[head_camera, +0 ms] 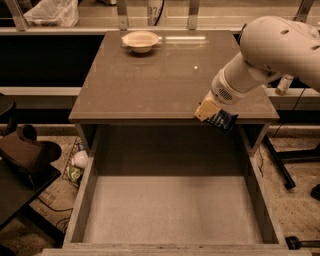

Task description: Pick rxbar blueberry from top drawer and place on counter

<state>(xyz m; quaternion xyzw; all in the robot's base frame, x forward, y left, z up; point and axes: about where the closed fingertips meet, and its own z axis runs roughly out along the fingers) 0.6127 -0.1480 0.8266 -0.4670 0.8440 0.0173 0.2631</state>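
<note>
Hand (212, 114) at the counter's (150, 85) front edge, toward its right corner; arm reaches in from the counter's right side. Tan fingers (205, 110) pinched on the rxbar blueberry (223, 120). Bar tilted, its dark wrapper hanging just past the counter's front lip, not resting on the top. Top drawer (85, 200) pulled open below and in front of the counter, pale speckled floor showing. Small pale bowl (141, 41) on the counter's far side, left of centre.

A pale bowl (141, 41) has a crumpled plastic bag (52, 11) to its upper left, metal posts (193, 14) just behind it, and a round white thing (80, 159) well below-left.
</note>
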